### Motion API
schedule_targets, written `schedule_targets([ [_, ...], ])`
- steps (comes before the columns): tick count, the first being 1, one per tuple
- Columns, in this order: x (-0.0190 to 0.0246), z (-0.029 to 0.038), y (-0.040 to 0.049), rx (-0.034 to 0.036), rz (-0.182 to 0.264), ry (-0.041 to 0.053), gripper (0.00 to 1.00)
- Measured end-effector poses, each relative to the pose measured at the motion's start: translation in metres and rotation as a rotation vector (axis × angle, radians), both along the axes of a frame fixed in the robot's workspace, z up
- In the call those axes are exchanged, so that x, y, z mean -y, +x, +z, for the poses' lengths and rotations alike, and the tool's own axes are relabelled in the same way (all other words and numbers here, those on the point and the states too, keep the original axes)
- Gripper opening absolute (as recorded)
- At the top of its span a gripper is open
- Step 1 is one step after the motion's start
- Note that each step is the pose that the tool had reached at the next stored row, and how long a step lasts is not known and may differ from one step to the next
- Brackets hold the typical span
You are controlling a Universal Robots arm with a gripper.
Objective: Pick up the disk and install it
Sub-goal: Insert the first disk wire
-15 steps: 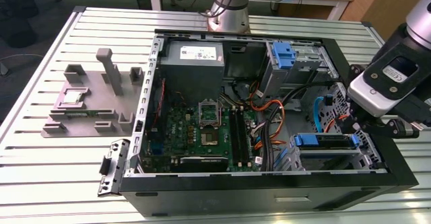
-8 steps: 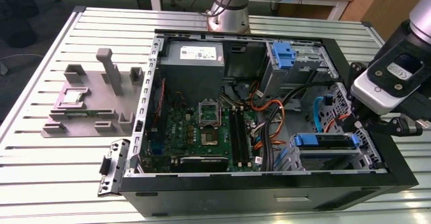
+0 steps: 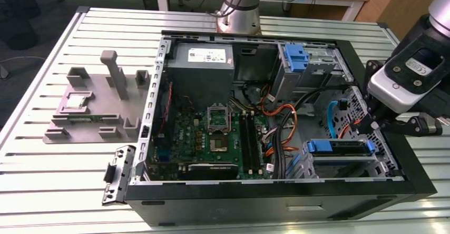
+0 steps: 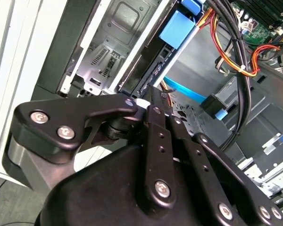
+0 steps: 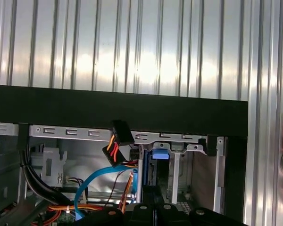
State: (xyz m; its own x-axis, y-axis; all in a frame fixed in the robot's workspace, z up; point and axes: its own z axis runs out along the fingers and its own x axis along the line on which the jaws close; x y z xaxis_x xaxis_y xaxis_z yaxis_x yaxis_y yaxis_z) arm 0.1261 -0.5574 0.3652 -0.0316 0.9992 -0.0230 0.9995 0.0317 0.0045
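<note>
Snagging is the risk: the hand [image 5: 153, 195], apparently clenched on nothing, hangs at the case [image 3: 281, 187] wall near loose cables [image 3: 285, 123] and could catch them. The disk [image 3: 340, 147] lies in the cage [image 3: 351, 166] at the case's near corner, exterior view's right; the cage hides its label and depth.

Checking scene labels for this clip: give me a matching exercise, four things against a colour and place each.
Things:
1. disk
2. fixture
3. motherboard
4. gripper

Descriptions:
A. green, lying flat inside the case
B. black, beside the drive cage
C. grey, on the table outside the case
D. blue-railed, in the drive cage

Pairs: 1-D, 2-C, 3-A, 4-B.
</note>
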Motion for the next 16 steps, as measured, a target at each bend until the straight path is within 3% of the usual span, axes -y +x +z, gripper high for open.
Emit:
schedule_targets([
  [7, -0.0001, 0.0001, 0.0030, -0.0011, 0.064, 0.0023, 0.10],
  [11, -0.0001, 0.0000, 0.0096, -0.0068, 0.072, 0.0072, 0.10],
  [16, -0.0002, 0.0000, 0.0134, -0.0075, 0.071, 0.0073, 0.10],
])
